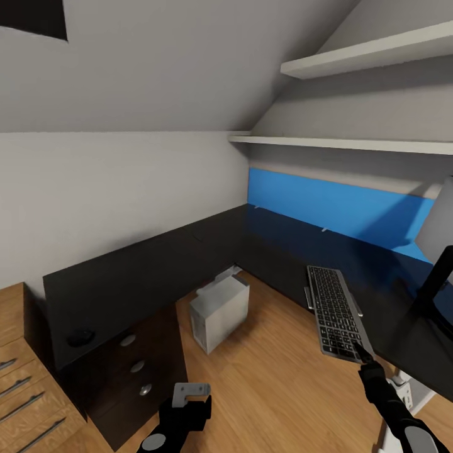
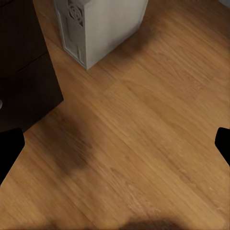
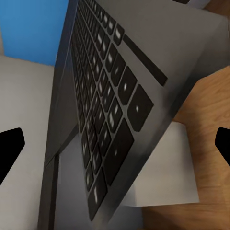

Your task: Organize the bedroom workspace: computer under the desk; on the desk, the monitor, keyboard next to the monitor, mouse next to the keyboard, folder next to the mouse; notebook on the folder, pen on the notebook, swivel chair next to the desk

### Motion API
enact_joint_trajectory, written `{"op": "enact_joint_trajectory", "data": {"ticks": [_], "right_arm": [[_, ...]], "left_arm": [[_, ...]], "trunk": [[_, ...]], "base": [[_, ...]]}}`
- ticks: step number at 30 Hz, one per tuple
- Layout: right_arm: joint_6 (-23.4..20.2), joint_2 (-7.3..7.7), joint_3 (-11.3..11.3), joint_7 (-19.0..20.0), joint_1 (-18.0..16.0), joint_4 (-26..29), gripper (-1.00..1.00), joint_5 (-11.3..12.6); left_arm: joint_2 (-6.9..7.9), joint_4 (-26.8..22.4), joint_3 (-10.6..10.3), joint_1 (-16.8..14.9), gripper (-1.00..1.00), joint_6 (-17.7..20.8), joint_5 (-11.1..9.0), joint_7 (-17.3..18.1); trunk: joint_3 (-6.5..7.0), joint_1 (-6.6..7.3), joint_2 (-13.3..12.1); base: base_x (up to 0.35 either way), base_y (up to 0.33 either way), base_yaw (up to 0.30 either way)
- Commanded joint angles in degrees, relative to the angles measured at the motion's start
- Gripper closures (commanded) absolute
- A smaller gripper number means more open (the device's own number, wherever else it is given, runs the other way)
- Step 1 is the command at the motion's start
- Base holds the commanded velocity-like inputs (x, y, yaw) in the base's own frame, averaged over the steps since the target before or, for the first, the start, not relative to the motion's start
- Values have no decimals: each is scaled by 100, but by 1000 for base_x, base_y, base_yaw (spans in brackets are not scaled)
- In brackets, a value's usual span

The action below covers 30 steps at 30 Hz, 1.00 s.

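From the head view, you have the computer (image 1: 219,313) standing on the wooden floor (image 1: 277,377) in the nook under the desk (image 1: 157,264), so that part looks done. The keyboard (image 1: 335,313) lies on the right wing of the desk, close to its front edge, with your right gripper (image 1: 360,350) at its near end; whether the fingers are pinching it or just touching cannot be told here. The monitor (image 1: 440,251) shows at the right edge, its stand on the desk just beyond the keyboard. The mouse (image 1: 80,337) sits far off on the left wing, above the drawers (image 1: 135,368), well apart from the keyboard, so you have that to move. Your left gripper (image 1: 189,393) hangs low over the floor.

In the left wrist view, the fingertips (image 2: 9,148) are spread wide apart with nothing between them, above bare floor, the computer beyond.

In the right wrist view, the keyboard runs close between the spread fingertips (image 3: 10,148); no clamp is visible, so I judge you are at its end, not holding it.

The folder, notebook, pen and chair steps cannot be judged done from here.
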<state>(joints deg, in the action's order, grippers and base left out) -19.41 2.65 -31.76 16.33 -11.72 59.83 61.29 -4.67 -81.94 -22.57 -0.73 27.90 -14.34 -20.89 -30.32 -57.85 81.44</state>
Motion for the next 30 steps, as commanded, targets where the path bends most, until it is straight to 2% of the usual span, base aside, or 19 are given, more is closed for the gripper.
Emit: {"op": "enact_joint_trajectory", "data": {"ticks": [1, 8, 13, 25, 30], "right_arm": [[-45, -2, -15, 10, -5, -11, -100, 41], [-45, 6, -15, 8, -67, -242, -100, 42], [-45, 7, -15, 6, -75, -258, -100, 41], [-45, 7, -15, 10, -76, -261, -100, 41], [-45, 7, -15, 10, -76, -261, -100, 41]], "left_arm": [[2, -7, -10, -5, -100, 14, -60, -55], [2, -10, -7, -4, -100, 14, -60, -54], [-6, -14, -9, -6, -100, 14, -68, -63], [3, -15, 0, -3, -100, 14, -71, -56], [9, -15, 2, -3, -100, 14, -74, -56]], "trunk": [[-6, 0, 3], [-6, 0, 3], [-96, -110, 204], [-96, -110, 204], [-96, -110, 204]], "base": [[1, 0, 0], [50, 0, 0], [7, 0, 0], [2, 0, 0], [134, 0, 0]]}}
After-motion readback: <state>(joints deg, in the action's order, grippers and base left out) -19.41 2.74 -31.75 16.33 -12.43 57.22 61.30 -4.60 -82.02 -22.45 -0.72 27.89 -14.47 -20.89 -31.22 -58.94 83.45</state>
